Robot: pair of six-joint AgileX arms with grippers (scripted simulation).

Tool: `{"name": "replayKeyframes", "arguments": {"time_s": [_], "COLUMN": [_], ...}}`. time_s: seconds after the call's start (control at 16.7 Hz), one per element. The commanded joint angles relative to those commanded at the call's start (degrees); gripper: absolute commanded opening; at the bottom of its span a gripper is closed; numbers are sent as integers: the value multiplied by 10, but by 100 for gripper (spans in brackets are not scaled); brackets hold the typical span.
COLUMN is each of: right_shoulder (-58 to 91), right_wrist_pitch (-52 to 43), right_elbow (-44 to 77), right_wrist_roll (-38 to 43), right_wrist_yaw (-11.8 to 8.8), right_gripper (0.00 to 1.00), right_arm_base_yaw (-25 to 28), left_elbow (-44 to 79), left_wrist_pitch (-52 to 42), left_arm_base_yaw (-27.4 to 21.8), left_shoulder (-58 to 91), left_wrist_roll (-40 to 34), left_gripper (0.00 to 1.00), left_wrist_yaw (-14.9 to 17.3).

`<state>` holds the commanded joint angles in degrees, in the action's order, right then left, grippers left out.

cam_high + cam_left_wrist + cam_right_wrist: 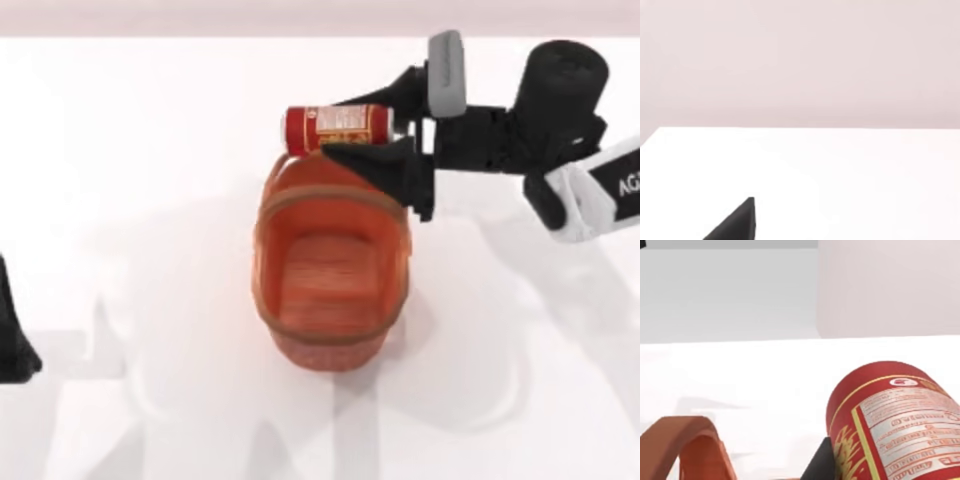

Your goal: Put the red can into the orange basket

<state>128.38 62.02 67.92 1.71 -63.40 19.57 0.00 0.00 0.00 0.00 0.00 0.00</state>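
Red and lying on its side, the red can filled the near corner of the right wrist view, label up, with a dark finger pressed against its flank; the right hand was clamped on the can's silver-topped end, carrying it level, probably so it could be lowered lengthways through the opening beside the handle. Just beyond, a curve of the orange basket showed, and from above the can hung over the basket's far rim, not yet over the slatted floor, so the release looked premature at this point. One finger covered part of that rim, and the can's top end was hidden inside the grip. Farther off lay bare white tabletop. The left hand sat parked at the tabletop's left edge, mostly cut off; I could not tell whether it was open.
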Motion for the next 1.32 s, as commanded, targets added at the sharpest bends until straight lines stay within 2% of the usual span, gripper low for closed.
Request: {"name": "replayKeyframes", "arguments": {"time_s": [0.3, 1.08, 1.32], "right_shoulder": [6, 6, 6], "right_wrist_pitch": [7, 7, 7], "right_elbow": [-3, -3, -3], "right_wrist_roll": [0, 0, 0], "right_wrist_yaw": [1, 1, 1], "right_gripper": [0, 98, 100], "right_arm_base_yaw": [0, 0, 0], "left_elbow": [0, 0, 0], "left_wrist_pitch": [0, 0, 0], "left_arm_base_yaw": [0, 0, 0], "left_shoulder": [0, 0, 0], "left_wrist_roll": [0, 0, 0], "left_gripper": [100, 100, 100], "left_wrist_yaw": [0, 0, 0]}}
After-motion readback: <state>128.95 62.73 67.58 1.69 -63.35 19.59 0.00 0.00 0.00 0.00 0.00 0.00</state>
